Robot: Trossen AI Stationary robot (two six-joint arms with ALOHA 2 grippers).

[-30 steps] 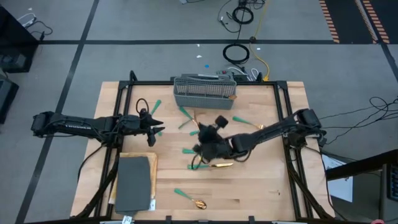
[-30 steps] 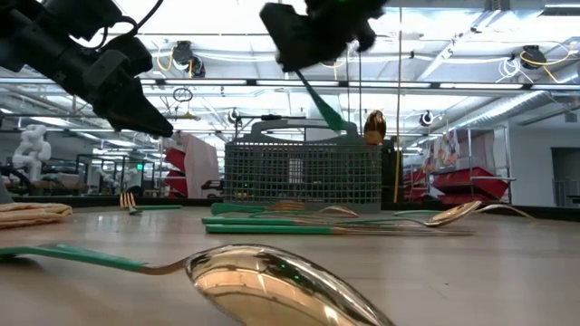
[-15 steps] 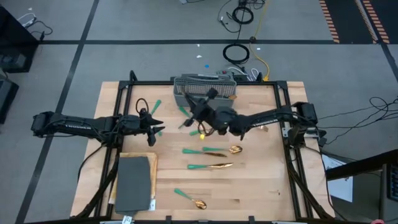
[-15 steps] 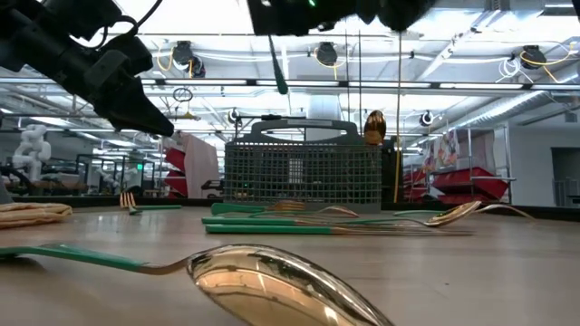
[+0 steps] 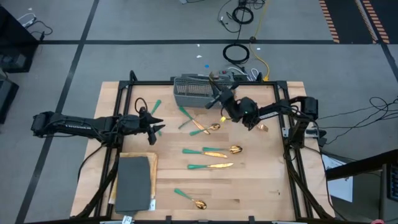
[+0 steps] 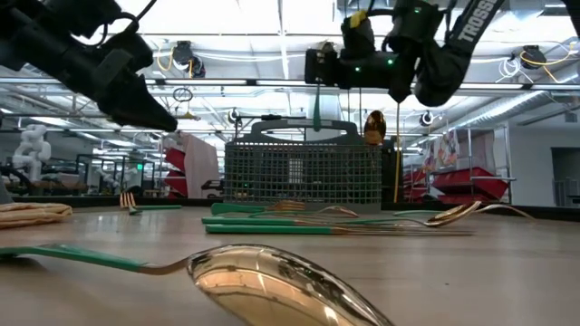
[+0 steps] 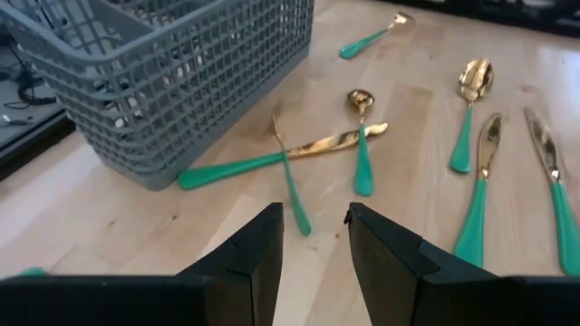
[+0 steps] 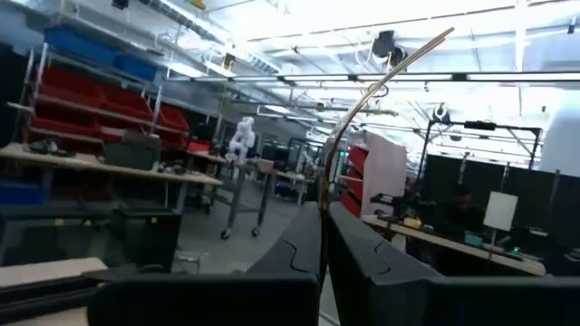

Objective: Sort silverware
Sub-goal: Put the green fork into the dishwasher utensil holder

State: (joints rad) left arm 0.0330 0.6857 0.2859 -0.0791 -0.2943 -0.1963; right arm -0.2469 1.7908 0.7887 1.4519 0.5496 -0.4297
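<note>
High view puts the right gripper (image 5: 217, 101) right at the near edge of the grey mesh caddy (image 5: 198, 91), up at the far side of the desk (image 5: 261, 180). Its jaws are clenched on one utensil (image 6: 315, 110): from the low view the teal handle hangs straight down over the caddy's top, and the right wrist view shows the thin gold end (image 8: 381, 72) arcing up out of the pinched fingers. So the step in hand looks like the drop-off, one piece being carried to the caddy.

The left gripper (image 5: 153, 126) waits over the left half of the desk, jaws released and holding nothing, pointed toward a crossed pair of pieces (image 7: 290, 167) lying just beside the caddy.

The rest of the silverware is scattered on the wood: two knives (image 5: 211, 152) and a spoon mid-desk, a spoon (image 5: 190, 199) near the front edge, one more (image 5: 145, 108) off to the left.

Next move, as I read it: line the handle up over a compartment, lower it in, then let go. Which compartment it sits above, I can't tell. The risk is the handle tip catching on the mesh rim.
</note>
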